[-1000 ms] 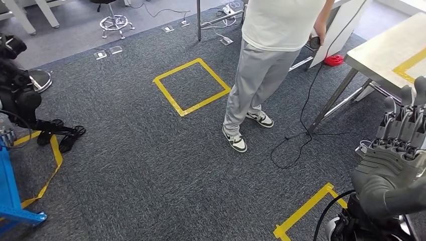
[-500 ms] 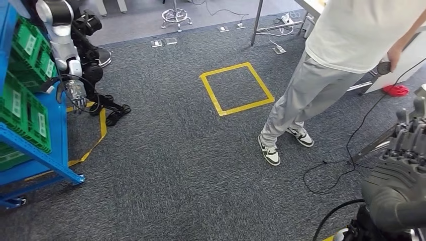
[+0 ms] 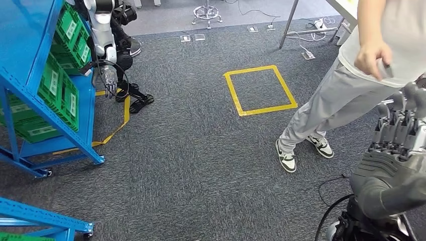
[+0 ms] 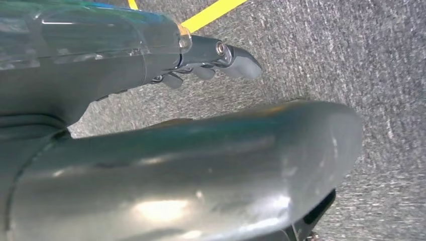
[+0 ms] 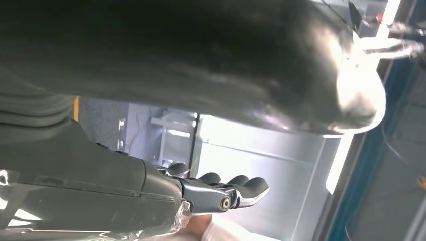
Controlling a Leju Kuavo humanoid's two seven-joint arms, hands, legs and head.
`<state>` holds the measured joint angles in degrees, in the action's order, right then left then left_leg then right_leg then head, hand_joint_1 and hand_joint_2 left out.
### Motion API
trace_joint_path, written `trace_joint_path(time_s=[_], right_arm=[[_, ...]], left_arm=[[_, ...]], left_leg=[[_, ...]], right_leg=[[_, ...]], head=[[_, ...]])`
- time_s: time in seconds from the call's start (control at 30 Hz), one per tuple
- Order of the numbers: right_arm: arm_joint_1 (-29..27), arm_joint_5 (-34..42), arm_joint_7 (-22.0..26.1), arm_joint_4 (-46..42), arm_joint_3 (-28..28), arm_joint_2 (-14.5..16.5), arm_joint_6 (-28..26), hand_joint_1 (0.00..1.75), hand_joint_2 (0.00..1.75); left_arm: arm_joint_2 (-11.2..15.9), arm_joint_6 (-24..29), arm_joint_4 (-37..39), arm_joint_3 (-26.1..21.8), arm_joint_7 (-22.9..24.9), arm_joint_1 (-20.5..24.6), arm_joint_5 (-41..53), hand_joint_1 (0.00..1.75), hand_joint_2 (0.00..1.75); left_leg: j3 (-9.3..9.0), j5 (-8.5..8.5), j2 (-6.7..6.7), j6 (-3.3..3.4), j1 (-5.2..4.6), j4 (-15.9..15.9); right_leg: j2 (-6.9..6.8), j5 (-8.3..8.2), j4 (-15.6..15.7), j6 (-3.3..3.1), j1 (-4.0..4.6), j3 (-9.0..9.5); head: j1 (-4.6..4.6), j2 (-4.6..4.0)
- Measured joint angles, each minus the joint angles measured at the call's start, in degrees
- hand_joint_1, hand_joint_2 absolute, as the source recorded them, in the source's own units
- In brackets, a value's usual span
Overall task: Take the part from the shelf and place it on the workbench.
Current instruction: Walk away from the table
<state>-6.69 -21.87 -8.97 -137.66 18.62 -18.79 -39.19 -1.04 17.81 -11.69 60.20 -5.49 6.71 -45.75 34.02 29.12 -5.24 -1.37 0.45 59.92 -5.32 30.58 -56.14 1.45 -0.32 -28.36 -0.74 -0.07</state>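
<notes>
Head view: shelf (image 3: 30, 75) bins' (image 3: 63, 95) white labels unreadable, perhaps blurred.

The shelf (image 3: 30, 85) stood at the left with bins (image 3: 63, 90) in it, another robot (image 3: 103, 35) just behind it, a taped square (image 3: 260, 90) mid-floor, and a person (image 3: 351, 85) at the right.

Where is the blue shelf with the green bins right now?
In the head view, the blue shelf stands at far left, beside another robot.
</notes>
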Motion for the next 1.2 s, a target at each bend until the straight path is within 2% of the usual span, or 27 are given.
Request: trace_joint_path(time_s=[0.03,0.1,0.17,0.23,0.27,0.3,0.33,0.37,0.4,0.47,0.5,0.53,0.6,0.63,0.67,0.73,0.77,0.8,0.83,0.87,0.9,0.97,1.03,1.07,1.1,1.13,1.2], right_arm=[[0.02,-0.15,-0.1,0.62,0.01,0.02,0.0,0.0,0.0],[0.09,0.35,-0.05,2.68,0.02,0.04,0.0,0.0,0.0],[0.08,4.7,2.71,6.93,-0.04,0.13,0.0,0.0,0.0],[0.02,10.96,7.96,14.18,-0.34,0.49,-0.01,0.0,0.0],[-0.02,13.57,10.4,18.51,-0.59,0.81,-0.01,0.0,0.0],[-0.01,16.12,12.81,23.08,-0.89,1.19,0.01,0.0,0.0],[0.19,18.84,15.33,27.5,-1.16,1.56,0.09,0.0,0.0],[0.62,22.23,18.29,32.07,-1.42,1.92,0.35,0.0,0.0],[1.38,25.83,21.38,36.82,-1.66,2.29,0.8,0.0,0.0],[3.4,32.27,26.81,48.09,-2.33,3.16,2.35,0.0,0.0],[4.25,34.65,28.49,54.12,-2.76,3.61,3.24,0.0,0.0],[4.94,36.7,29.57,60.2,-3.26,4.01,4.15,0.0,0.0],[6.12,39.75,29.82,71.03,-4.09,4.7,5.6,0.0,0.0],[6.77,40.61,29.05,75.87,-4.37,5.13,6.12,0.0,0.0],[7.34,41.05,27.92,80.51,-4.54,5.63,6.44,0.0,0.0],[7.86,41.11,24.36,89.07,-4.64,6.59,6.77,0.0,0.0],[7.94,40.87,22.17,92.79,-4.65,6.98,6.91,0.0,0.0],[8.04,40.56,19.76,96.15,-4.63,7.35,7.11,0.0,0.0],[8.27,40.21,17.57,99.1,-4.6,7.71,7.38,0.0,0.0],[8.57,39.85,15.56,101.89,-4.56,8.1,7.64,0.0,0.0],[8.85,39.48,13.9,104.33,-4.51,8.41,7.94,0.0,0.0],[9.39,38.65,11.09,108.33,-4.45,8.84,8.69,0.0,0.0],[9.82,37.84,8.55,111.45,-4.38,9.11,9.9,0.0,0.0],[9.96,37.58,7.59,112.73,-4.34,9.22,10.5,0.0,0.0],[10.09,37.4,6.9,113.88,-4.29,9.33,11.03,0.0,0.0],[10.27,37.29,6.45,114.89,-4.26,9.44,11.38,0.0,0.0],[10.53,37.0,5.87,116.64,-4.21,9.67,11.98,0.0,0.0]], left_arm=[[-0.03,-0.06,0.0,0.1,0.02,0.01,0.19,0.0,0.0],[-0.04,-0.27,0.0,0.4,0.06,-0.01,0.61,0.0,0.0],[-0.1,-0.52,0.0,0.78,0.02,0.14,1.11,0.0,0.0],[-0.3,-0.7,0.0,1.2,-0.04,0.44,1.49,0.0,0.0],[-0.42,-0.76,0.0,1.4,-0.04,0.55,1.62,0.0,0.0],[-0.54,-0.8,0.0,1.59,-0.01,0.58,1.73,0.0,0.0],[-0.62,-0.83,0.0,1.75,0.05,0.53,1.81,0.0,0.0],[-0.69,-0.83,0.0,1.93,0.13,0.46,1.85,0.0,0.0],[-0.76,-0.82,-0.01,2.1,0.2,0.42,1.88,0.0,0.0],[-1.01,-0.81,-0.02,2.47,0.33,0.55,1.92,0.0,0.0],[-1.21,-0.81,-0.05,2.6,0.43,0.69,1.96,0.0,0.0],[-1.43,-0.81,-0.09,2.68,0.52,0.78,1.99,0.0,0.0],[-1.78,-0.8,-0.16,2.77,0.67,0.65,2.02,0.0,0.0],[-1.85,-0.77,-0.16,2.83,0.69,0.48,1.97,0.0,0.0],[-1.86,-0.72,-0.14,2.93,0.71,0.34,1.92,0.0,0.0],[-1.75,-0.6,-0.1,3.09,0.73,0.3,1.83,0.0,0.0],[-1.7,-0.56,-0.08,3.14,0.73,0.3,1.8,0.0,0.0],[-1.68,-0.52,-0.07,3.16,0.73,0.27,1.75,0.0,0.0],[-1.66,-0.49,-0.06,3.17,0.75,0.21,1.72,0.0,0.0],[-1.62,-0.45,-0.05,3.19,0.78,0.16,1.68,0.0,0.0],[-1.59,-0.39,-0.04,3.21,0.81,0.15,1.66,0.0,0.0],[-1.52,-0.27,-0.03,3.28,0.84,0.21,1.69,0.0,0.0],[-1.47,-0.22,-0.03,3.49,0.88,0.33,1.8,0.0,0.0],[-1.44,-0.22,-0.02,3.6,0.93,0.38,1.86,0.0,0.0],[-1.4,-0.22,-0.02,3.68,0.99,0.41,1.9,0.0,0.0],[-1.38,-0.22,-0.02,3.72,1.03,0.41,1.92,0.0,0.0],[-1.36,-0.22,-0.02,3.89,1.08,0.56,1.98,0.0,0.0]], left_leg=[[0.01,0.21,-0.15,0.51,-0.25,-0.38],[0.33,-0.05,1.08,1.41,-0.27,-0.51],[0.43,-0.35,2.45,2.13,-0.19,-0.65],[0.61,-0.64,4.01,2.73,-0.31,-0.68],[0.77,-0.78,4.85,2.97,-0.48,-0.67],[0.91,-0.91,5.73,3.18,-0.68,-0.66],[1.0,-1.01,6.62,3.33,-0.85,-0.65],[1.02,-1.1,7.55,3.42,-0.99,-0.63],[0.97,-1.18,8.43,3.44,-1.06,-0.62],[1.01,-1.43,10.08,3.23,-0.91,-0.62],[1.26,-1.67,10.89,2.97,-0.65,-0.6],[1.61,-1.95,11.76,2.62,-0.34,-0.62],[2.24,-2.51,13.4,1.82,0.07,-0.71],[2.47,-2.47,12.79,1.6,-0.08,-0.6],[2.89,-1.85,10.96,1.46,-0.36,0.12],[5.11,1.28,6.42,1.32,-0.85,4.82],[6.71,3.14,5.28,1.1,-0.81,8.33],[8.11,4.38,5.08,0.81,-0.64,11.43],[8.76,4.62,5.07,0.47,-0.41,13.04],[8.39,3.8,4.96,0.1,-0.18,12.62],[6.87,2.1,4.5,-0.25,0.02,9.99],[2.9,-0.66,1.97,-0.68,-0.01,2.81],[1.03,-0.99,0.1,0.07,-0.49,-0.62],[0.96,-0.77,0.28,0.73,-0.8,-0.7],[0.99,-0.72,0.96,1.36,-0.88,-0.7],[0.96,-0.73,1.69,1.79,-0.91,-0.76],[0.87,-0.87,3.23,2.67,-0.84,-0.91]], right_leg=[[-0.39,0.07,-0.05,0.28,0.08,0.02],[-0.88,0.22,-0.17,0.71,-0.06,0.1],[1.07,1.88,-2.29,1.14,-0.28,-0.57],[3.87,5.52,-8.45,1.32,-0.35,-3.08],[4.46,7.26,-12.16,1.25,-0.33,-4.75],[4.72,8.25,-15.04,1.1,-0.29,-6.11],[4.85,8.03,-16.12,0.89,-0.22,-6.74],[5.0,6.64,-15.12,0.63,-0.11,-6.46],[5.44,4.28,-12.06,0.32,0.03,-5.28],[8.01,0.48,-4.84,-0.42,0.26,-2.44],[9.16,-0.34,-2.32,-0.75,0.43,-1.44],[9.79,-0.3,-1.06,-1.06,0.6,-0.96],[8.72,-0.29,0.43,-1.39,0.91,-0.52],[7.9,-0.56,1.23,-1.46,0.91,-0.13],[7.16,-0.92,2.09,-1.5,0.91,0.29],[5.47,-1.41,3.07,-1.61,0.93,0.97],[4.61,-1.38,3.17,-1.71,0.95,1.04],[3.75,-1.26,3.05,-1.71,0.88,1.04],[3.04,-1.09,2.89,-1.63,0.73,1.05],[2.43,-0.86,2.68,-1.45,0.51,1.07],[1.92,-0.58,2.39,-1.17,0.24,1.13],[1.08,0.21,1.59,-0.39,-0.09,1.26],[0.39,0.85,0.96,0.32,-0.05,1.38],[-0.06,1.03,0.87,0.57,-0.04,1.51],[-0.59,1.19,0.9,0.78,-0.14,1.7],[-0.48,1.62,0.73,1.02,-0.31,1.82],[1.58,4.05,-2.33,1.36,-0.61,0.76]], head=[[0.07,0.0],[0.23,0.0],[0.52,0.0],[1.15,0.0],[1.47,0.0],[1.71,0.0],[1.91,0.0],[2.02,0.0],[2.07,0.0],[1.88,0.0],[1.8,0.0],[1.87,0.0],[2.38,0.01],[2.5,0.01],[2.3,0.01],[1.69,0.01],[1.48,0.0],[1.42,0.01],[1.38,0.01],[1.31,0.01],[1.23,0.01],[0.82,0.01],[0.51,0.01],[0.5,0.01],[0.64,0.01],[0.78,0.01],[0.93,0.01]])
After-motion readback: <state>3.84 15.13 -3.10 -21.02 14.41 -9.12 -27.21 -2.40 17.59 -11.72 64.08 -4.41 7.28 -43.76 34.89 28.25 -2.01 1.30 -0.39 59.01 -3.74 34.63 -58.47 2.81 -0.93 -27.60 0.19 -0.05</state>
